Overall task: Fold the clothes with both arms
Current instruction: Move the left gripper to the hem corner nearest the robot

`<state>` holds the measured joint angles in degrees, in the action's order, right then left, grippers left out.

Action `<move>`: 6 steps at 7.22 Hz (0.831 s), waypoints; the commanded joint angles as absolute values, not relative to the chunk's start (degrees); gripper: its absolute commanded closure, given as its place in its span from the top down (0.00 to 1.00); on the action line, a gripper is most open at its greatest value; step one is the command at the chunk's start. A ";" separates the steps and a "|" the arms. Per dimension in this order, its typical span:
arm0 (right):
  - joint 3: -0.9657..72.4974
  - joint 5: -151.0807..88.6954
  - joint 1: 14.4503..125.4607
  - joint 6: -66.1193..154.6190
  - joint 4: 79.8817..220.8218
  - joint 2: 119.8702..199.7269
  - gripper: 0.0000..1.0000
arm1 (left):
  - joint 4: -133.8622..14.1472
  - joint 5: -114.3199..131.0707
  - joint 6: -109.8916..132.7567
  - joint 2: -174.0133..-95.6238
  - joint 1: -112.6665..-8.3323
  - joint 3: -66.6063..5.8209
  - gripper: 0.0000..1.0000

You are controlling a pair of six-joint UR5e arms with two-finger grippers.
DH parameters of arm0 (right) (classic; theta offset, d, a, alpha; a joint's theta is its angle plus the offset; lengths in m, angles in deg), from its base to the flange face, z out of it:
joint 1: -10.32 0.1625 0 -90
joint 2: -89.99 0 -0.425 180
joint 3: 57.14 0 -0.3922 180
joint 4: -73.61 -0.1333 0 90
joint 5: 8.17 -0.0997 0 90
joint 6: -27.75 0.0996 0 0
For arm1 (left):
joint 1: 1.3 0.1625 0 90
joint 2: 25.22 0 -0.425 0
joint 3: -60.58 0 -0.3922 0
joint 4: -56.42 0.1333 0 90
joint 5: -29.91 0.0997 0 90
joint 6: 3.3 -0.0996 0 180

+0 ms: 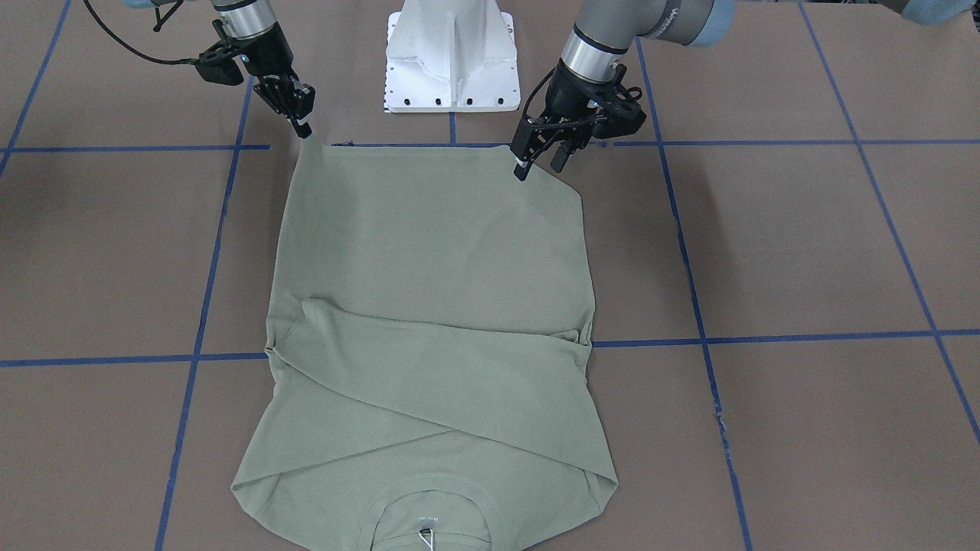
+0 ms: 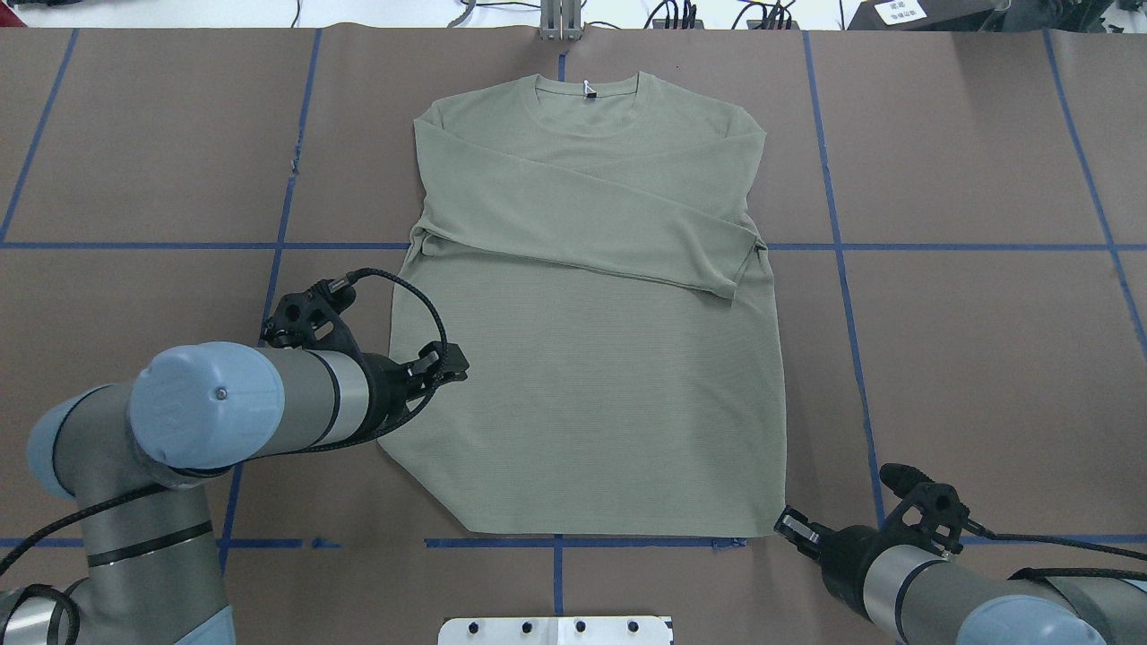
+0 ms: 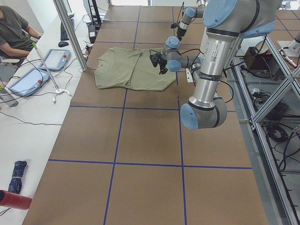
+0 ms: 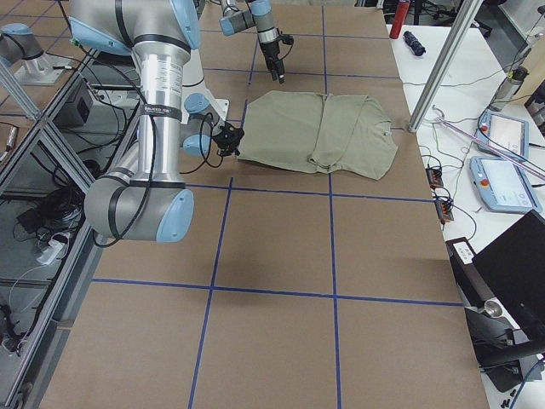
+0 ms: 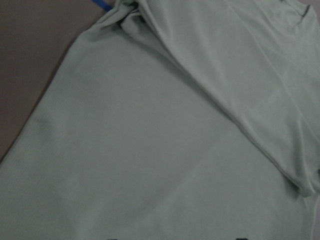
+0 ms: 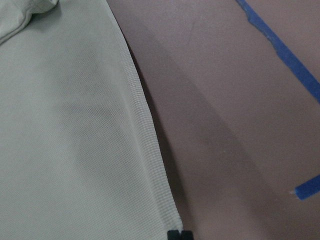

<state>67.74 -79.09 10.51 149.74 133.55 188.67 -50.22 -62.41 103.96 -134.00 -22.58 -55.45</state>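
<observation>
Sage-green long-sleeved knit shirt (image 2: pixel 591 394) on brown bench (image 2: pixel 968 358): sleeves (image 2: pixel 591 210) crossed, body fold seemingly due. Black right pincer (image 1: pixel 305 128) clamped on hem corner; left pincer (image 1: pixel 540 167) wide above hem.

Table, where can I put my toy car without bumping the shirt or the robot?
Bare table stretches right of the shirt, out to the edge, and on the far left past the blue tape. Crowded: the shirt's near hem, where the left tool hangs open at one corner, the right tool pinches the other, white base between.
</observation>
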 commanded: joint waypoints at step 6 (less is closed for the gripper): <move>68.10 -79.10 11.64 149.65 133.55 188.69 0.00 | -45.18 -61.76 104.46 -133.33 -15.55 -53.08 0.69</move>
